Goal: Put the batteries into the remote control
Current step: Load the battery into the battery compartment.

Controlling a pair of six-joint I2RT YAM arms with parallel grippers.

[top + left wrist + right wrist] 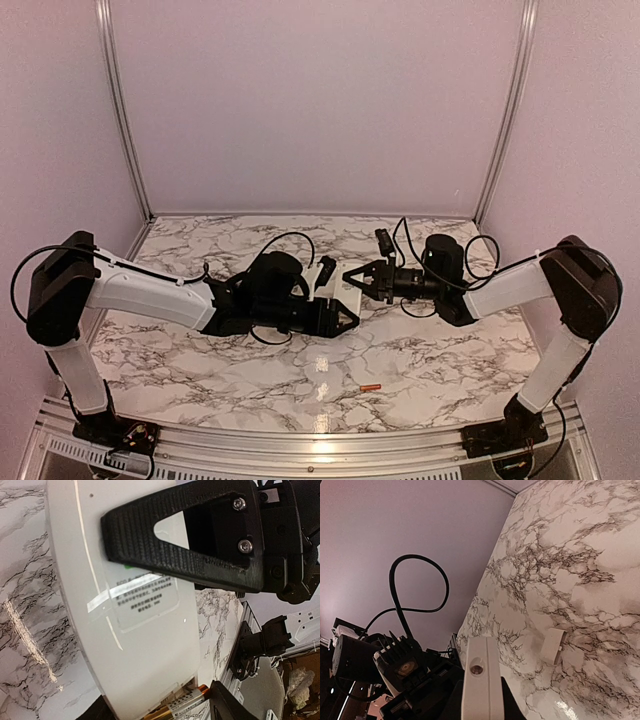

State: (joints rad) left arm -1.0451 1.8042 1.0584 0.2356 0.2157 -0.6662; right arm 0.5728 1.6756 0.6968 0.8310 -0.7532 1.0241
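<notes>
The white remote control (150, 645) is held upright between the two arms, its plain back with a label facing the left wrist camera. My right gripper (352, 278) is shut on it; its top end with the small lens shows between my right gripper's fingers (477, 695). My left gripper (345, 318) holds the gold battery (187, 704) lengthwise at the open compartment at the remote's lower end, the copper end against its right finger (227, 705). The orange-red battery (371, 387) lies on the table near the front.
A small white battery cover (552, 645) lies on the marble table beyond the remote. Purple walls enclose the table on three sides. Black cables loop over both wrists.
</notes>
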